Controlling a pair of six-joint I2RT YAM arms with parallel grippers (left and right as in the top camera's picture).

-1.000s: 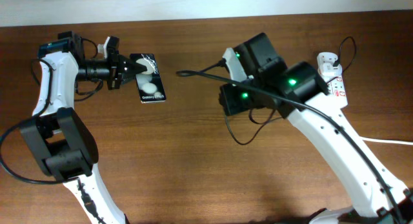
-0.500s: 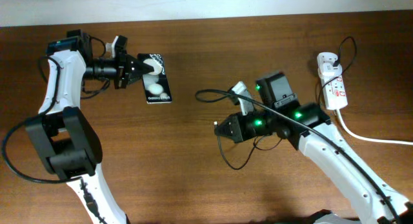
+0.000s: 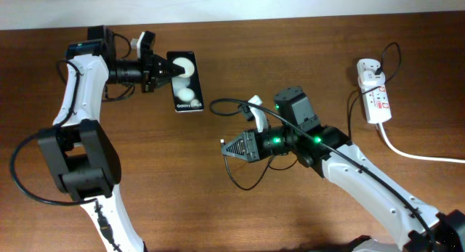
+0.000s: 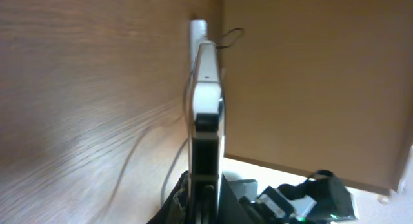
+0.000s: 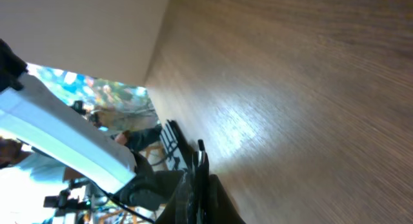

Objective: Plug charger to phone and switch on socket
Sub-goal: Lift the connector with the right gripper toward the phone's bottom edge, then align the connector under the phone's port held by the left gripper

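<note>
The phone (image 3: 185,83), black with two white round spots and "Galaxy" text, is near the back left, and my left gripper (image 3: 166,70) is shut on its long edge. In the left wrist view the phone (image 4: 206,95) shows edge-on, rising from the shut left gripper (image 4: 205,180). My right gripper (image 3: 225,147) points left at mid-table, about a hand's width right of and below the phone. It is shut on the charger, whose small tip (image 5: 201,147) sticks out past the closed right gripper (image 5: 201,161). The thin black charger cable (image 3: 218,103) trails back to the socket (image 3: 376,99) at the far right.
A thick white cord (image 3: 418,155) runs from the socket off the right edge. Loose black cable (image 3: 247,185) loops on the table under the right wrist. The socket (image 4: 197,30) shows behind the phone in the left wrist view. The back table edge meets a pale wall.
The left arm has carried the phone to the right. The right arm has swung forward and left from the back, and its gripper now points left.
</note>
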